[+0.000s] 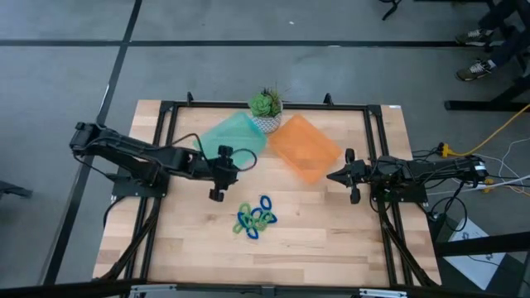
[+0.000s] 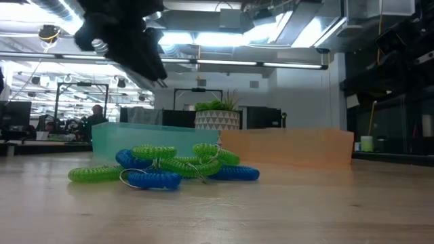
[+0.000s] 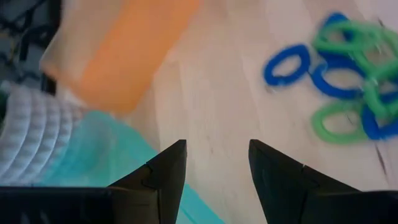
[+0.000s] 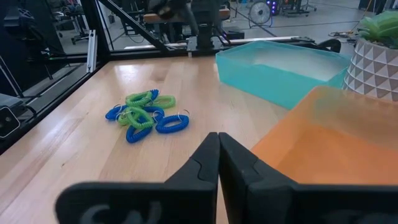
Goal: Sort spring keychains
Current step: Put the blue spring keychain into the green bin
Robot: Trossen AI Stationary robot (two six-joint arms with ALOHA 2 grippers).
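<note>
1. Blue and green keychains (image 1: pixel 255 220) lie tangled in one heap on the wooden table (image 1: pixel 331 240), in front of the teal tray (image 1: pixel 233 136) and orange tray (image 1: pixel 306 147).
2. Left gripper (image 1: pixel 220 175) hovers beside the teal tray, above the table, fingers apart, empty.
3. Right gripper (image 1: pixel 346 175) waits by the orange tray, fingers together.
4. Plant (image 1: pixel 267 106) stands behind the trays.

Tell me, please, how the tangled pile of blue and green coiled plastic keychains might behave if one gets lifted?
The pile of blue and green coiled plastic keychains looks interlinked, so neighbours probably drag along. The coils likely stretch and flop.
</note>
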